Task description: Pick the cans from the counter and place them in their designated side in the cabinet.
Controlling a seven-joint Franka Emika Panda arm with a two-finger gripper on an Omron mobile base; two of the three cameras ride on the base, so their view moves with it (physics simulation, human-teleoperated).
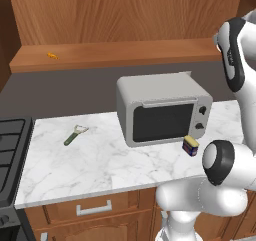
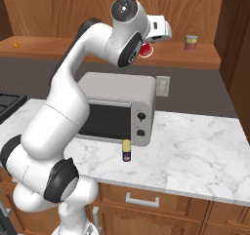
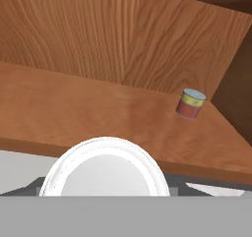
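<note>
Hand view shows me a yellow-banded red can on the cabinet; my gripper grips the white-rimmed red can.

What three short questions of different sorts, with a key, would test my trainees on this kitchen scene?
1. True or false: the red can is lying on the counter.
2. Where does the blue and yellow can stand? A) on the shelf B) on the counter in front of the microwave C) on the stove
3. Fill in: a green-handled ____ lies on the counter left of the microwave.

Key
1. False: the gripper holds it up at the cabinet shelf.
2. B
3. peeler
</note>
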